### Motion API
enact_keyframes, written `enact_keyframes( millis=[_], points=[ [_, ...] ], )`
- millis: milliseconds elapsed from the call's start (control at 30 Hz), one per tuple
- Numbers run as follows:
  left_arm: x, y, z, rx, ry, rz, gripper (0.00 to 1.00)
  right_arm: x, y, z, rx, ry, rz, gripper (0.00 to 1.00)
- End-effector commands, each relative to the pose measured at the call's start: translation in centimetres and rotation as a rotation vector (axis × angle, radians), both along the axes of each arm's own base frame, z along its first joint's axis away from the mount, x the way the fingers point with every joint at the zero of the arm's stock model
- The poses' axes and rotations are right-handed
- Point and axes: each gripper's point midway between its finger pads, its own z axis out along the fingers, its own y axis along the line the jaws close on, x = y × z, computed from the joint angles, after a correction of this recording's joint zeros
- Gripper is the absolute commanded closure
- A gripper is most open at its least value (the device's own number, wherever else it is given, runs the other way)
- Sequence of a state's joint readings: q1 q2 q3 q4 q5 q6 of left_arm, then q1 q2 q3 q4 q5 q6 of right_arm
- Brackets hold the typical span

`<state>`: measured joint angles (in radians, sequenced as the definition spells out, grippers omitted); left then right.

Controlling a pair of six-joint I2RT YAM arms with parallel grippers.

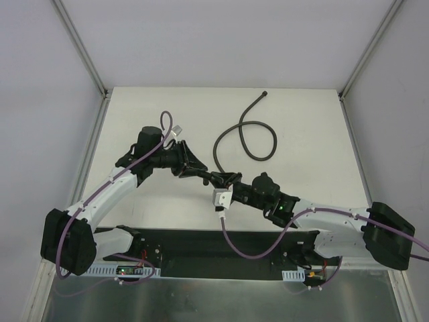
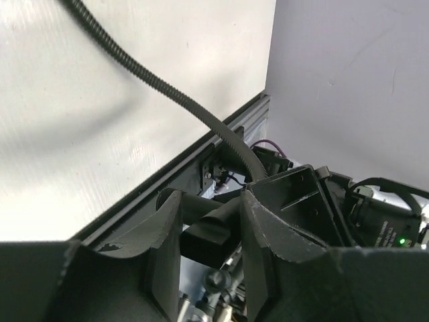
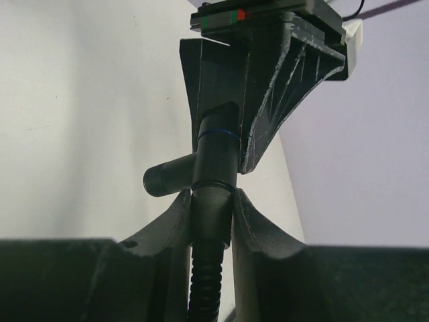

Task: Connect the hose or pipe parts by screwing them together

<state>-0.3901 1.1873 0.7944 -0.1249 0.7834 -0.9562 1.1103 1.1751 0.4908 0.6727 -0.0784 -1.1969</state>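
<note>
left gripper (image 2: 210, 228): jaws pinching the T-fitting (image 3: 216, 157), bracing it mid-air | right gripper (image 3: 213, 215): jaws clamping the hose (image 2: 167, 88) end, butting it against the fitting (likely for threading) | hose's remainder looping over the table (image 1: 147, 114) behind

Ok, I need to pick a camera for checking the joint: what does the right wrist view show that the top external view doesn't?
Only the right wrist view: the T fitting close up, with its side branch and a thin blue ring, and the right hand shut on the hose end just below. Only the top external view: the hose's loop on the table, its free end near the far edge, the left arm and right arm. Both: the left hand and right hand meeting at the fitting.
</note>
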Motion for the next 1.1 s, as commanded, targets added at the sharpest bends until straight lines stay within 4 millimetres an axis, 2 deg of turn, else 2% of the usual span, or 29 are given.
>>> enact_keyframes(
  millis=[0,233,300,467,533,600,633,700,767,933,1067],
  points=[
    [0.4,-0.5,3.7,-0.056,-0.353,-0.092,1.0,-1.1,2.1,2.6,0.12,0.189,0.089,0.99],
    [0.5,-0.4,4.9,-0.11,-0.519,-0.073,1.0,1.0,1.4,2.8,0.221,0.442,0.04,0.99],
    [0.7,-0.3,5.2,-0.123,-0.569,-0.051,1.0,0.9,1.5,2.7,0.249,0.504,0.044,0.99],
    [1.1,0.0,5.1,-0.112,-0.631,-0.012,1.0,1.5,1.3,3.1,0.334,0.646,0.073,0.99],
    [1.2,0.2,4.5,-0.08,-0.606,-0.008,1.0,1.8,1.0,3.2,0.352,0.642,0.072,0.99],
    [1.5,0.3,5.0,-0.04,-0.611,-0.021,0.87,2.1,0.6,2.9,0.346,0.624,0.055,0.99],
    [1.2,0.5,4.5,-0.016,-0.57,-0.036,0.77,2.4,0.3,3.0,0.348,0.622,0.046,0.99],
    [1.2,0.6,5.2,-0.003,-0.599,-0.049,0.56,2.4,0.1,3.2,0.352,0.636,0.055,0.99],
    [1.2,1.1,5.3,0.031,-0.616,-0.031,0.46,2.4,-0.1,3.4,0.359,0.66,0.062,0.99],
    [0.7,2.6,6.2,0.108,-0.73,-0.027,0.33,2.1,-0.7,3.3,0.366,0.719,0.064,0.99],
    [-0.4,3.3,5.6,0.144,-0.813,-0.069,0.31,2.0,-1.2,3.9,0.387,0.764,0.081,0.99]
  ],
)
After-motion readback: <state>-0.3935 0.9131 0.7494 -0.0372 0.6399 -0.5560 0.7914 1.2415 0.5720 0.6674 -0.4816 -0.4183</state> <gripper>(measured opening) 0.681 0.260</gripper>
